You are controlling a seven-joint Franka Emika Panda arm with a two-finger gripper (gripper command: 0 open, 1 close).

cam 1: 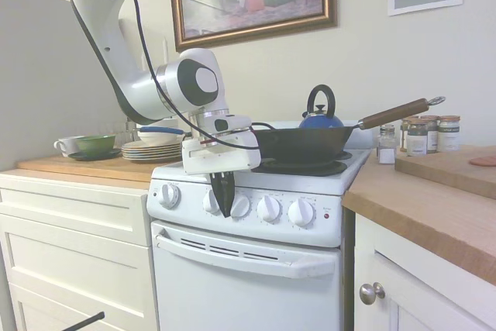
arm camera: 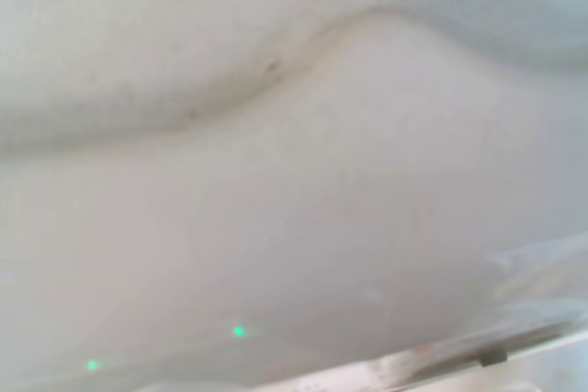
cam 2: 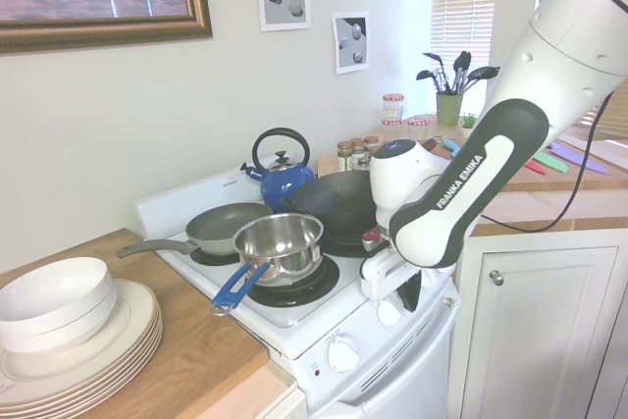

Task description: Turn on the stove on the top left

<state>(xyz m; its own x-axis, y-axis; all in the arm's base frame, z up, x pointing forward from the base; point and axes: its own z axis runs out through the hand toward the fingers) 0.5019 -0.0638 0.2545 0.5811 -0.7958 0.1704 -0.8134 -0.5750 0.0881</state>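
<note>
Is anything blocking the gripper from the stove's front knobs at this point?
Nothing visible does. The gripper hangs right at the knob row of the stove, its dark fingers in front of the panel between the second knob and third knob. Whether it touches a knob cannot be told.

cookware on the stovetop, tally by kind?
Blue kettle: 1
Black wok: 1
Grey frying pan: 1
Steel saucepan: 1
Total on the stove: 4
</note>
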